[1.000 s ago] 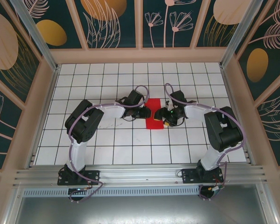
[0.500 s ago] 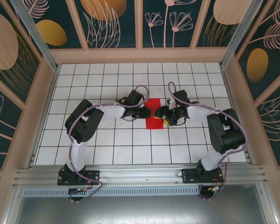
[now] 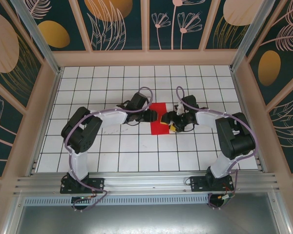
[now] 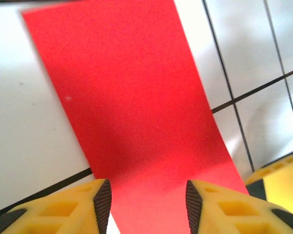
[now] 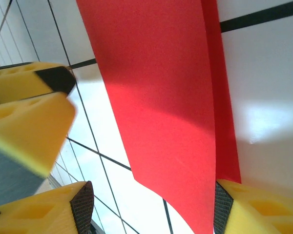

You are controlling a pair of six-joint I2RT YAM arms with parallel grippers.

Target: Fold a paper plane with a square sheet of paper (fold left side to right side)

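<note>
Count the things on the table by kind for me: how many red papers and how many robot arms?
Red paper: 1
Robot arms: 2, the left arm and the right arm
Total: 3

A white tabletop ruled with black grid lines (image 3: 112,156) sits brightly lit, boxed in by dark teal wall panels printed with gold and pink plants (image 3: 117,24) set in a pale wooden frame (image 3: 146,57).

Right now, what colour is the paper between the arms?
The paper is plain bright red, clearest in the left wrist view.
</note>
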